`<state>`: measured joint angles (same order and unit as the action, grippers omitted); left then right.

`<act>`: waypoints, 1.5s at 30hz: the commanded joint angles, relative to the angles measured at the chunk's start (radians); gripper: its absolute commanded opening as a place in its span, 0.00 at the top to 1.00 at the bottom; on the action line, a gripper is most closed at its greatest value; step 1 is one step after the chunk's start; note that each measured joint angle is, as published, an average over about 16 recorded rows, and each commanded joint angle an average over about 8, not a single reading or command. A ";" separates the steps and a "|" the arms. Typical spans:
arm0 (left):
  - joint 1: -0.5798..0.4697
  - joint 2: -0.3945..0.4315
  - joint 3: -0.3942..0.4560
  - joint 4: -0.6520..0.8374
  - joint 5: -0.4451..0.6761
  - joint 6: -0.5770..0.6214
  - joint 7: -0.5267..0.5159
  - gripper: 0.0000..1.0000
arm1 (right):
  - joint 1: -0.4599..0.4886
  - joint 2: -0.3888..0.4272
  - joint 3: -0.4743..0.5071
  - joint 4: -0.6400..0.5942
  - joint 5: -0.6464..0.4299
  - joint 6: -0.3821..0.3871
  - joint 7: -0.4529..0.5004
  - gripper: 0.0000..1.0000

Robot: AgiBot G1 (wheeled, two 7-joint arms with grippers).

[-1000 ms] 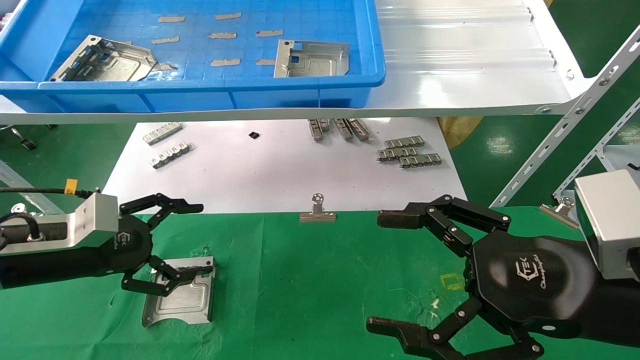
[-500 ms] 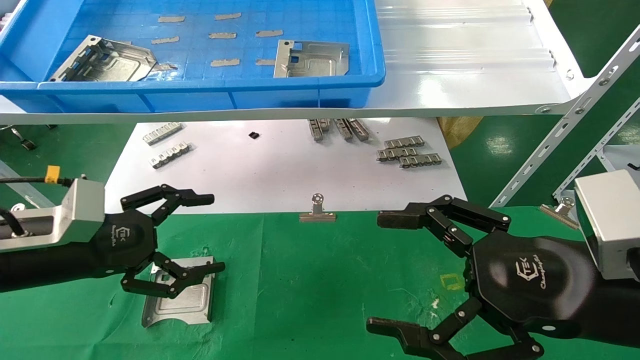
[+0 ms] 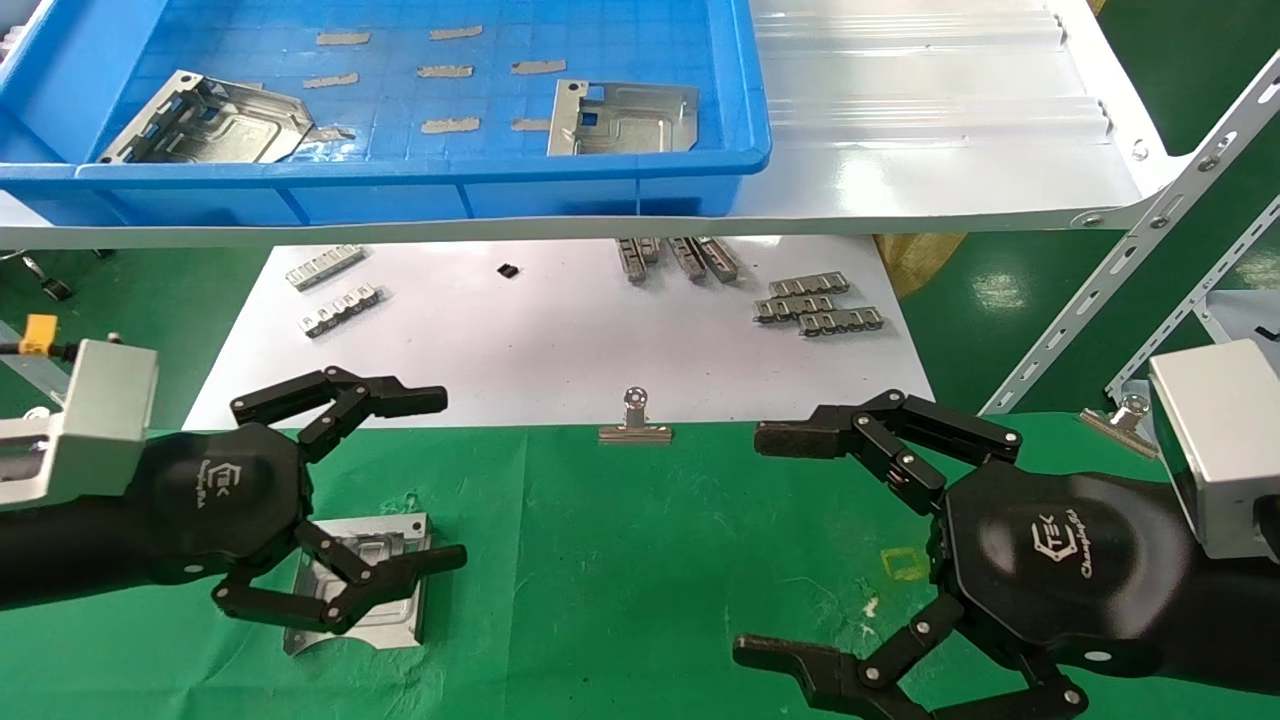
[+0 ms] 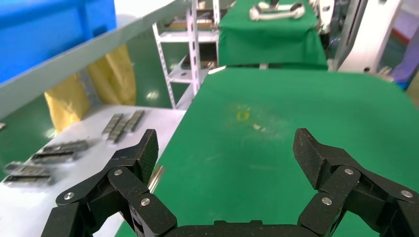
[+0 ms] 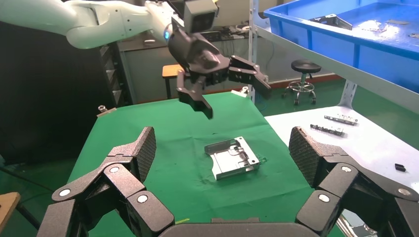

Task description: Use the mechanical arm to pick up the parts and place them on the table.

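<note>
One silvery part (image 3: 392, 630) lies flat on the green table (image 3: 620, 560); it also shows in the right wrist view (image 5: 232, 158). My left gripper (image 3: 455, 478) is open and empty and hovers above that part without touching it; the right wrist view shows it raised (image 5: 237, 101). In its own view (image 4: 225, 148) only green cloth lies between the fingers. My right gripper (image 3: 760, 545) is open and empty over the table's right side (image 5: 221, 148). Two more parts (image 3: 215, 120) (image 3: 625, 118) lie in the blue bin (image 3: 400, 175).
The bin stands on a glossy white shelf (image 3: 940, 150) above the table's far edge. Below it a white sheet (image 3: 550, 340) carries small slotted strips (image 3: 820, 305). A binder clip pins the sheet's edge. A perforated rail (image 3: 1100, 300) slants at right.
My left gripper has risen off the part and moved to the right, fingers spread a little wider. The part stays on the cloth. The right arm has not moved.
</note>
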<state>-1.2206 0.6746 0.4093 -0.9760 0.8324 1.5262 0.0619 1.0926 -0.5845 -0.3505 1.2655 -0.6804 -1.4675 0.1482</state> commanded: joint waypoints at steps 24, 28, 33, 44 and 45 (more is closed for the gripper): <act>0.161 -0.070 -0.143 -0.338 -0.114 -0.034 -0.262 0.00 | 0.000 0.000 0.000 0.000 0.000 0.000 0.000 0.00; 0.157 -0.068 -0.139 -0.329 -0.112 -0.033 -0.258 0.00 | 0.000 0.000 0.000 0.000 0.000 0.000 0.000 0.00; 0.153 -0.066 -0.135 -0.320 -0.108 -0.032 -0.254 0.00 | 0.000 0.000 0.000 0.000 0.000 0.000 0.000 0.00; 0.148 -0.064 -0.131 -0.310 -0.103 -0.031 -0.249 0.00 | 0.000 0.000 0.000 0.000 0.000 0.000 0.000 0.00; 0.147 -0.064 -0.131 -0.310 -0.103 -0.031 -0.249 0.00 | 0.000 0.000 0.000 0.000 0.000 0.000 0.000 0.00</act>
<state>-1.0732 0.6104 0.2785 -1.2861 0.7291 1.4948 -0.1872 1.0923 -0.5843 -0.3507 1.2651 -0.6800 -1.4671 0.1480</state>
